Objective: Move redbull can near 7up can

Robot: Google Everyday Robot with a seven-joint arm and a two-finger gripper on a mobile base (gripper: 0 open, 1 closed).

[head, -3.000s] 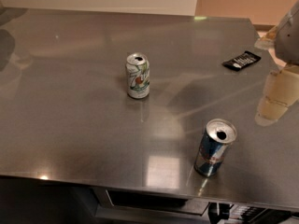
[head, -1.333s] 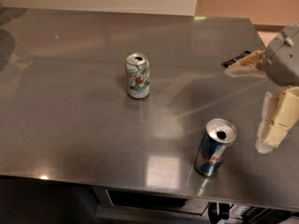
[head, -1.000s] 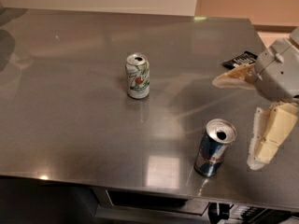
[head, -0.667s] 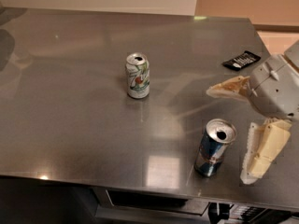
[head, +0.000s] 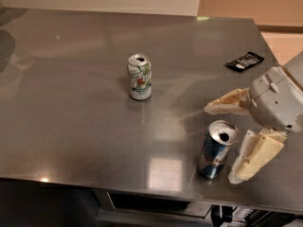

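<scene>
The redbull can (head: 216,149), slim, blue and silver with an open silver top, stands upright near the front edge of the steel table (head: 71,126), right of centre. The 7up can (head: 139,77), white with green markings, stands upright in the table's middle, well to the left and behind it. My gripper (head: 220,143) comes in from the right with its jaws open. One cream finger (head: 227,104) lies just behind the redbull can and the other (head: 253,157) just right of it. The can sits partly between them, ungripped.
A small flat black object (head: 244,61) lies on the table at the back right. The table's front edge runs just below the redbull can. A pale wall and an orange-brown floor show behind the table.
My gripper has come in from the right edge, moving left and down toward the redbull can, until its open fingers flank the can. Both cans have stayed put.
</scene>
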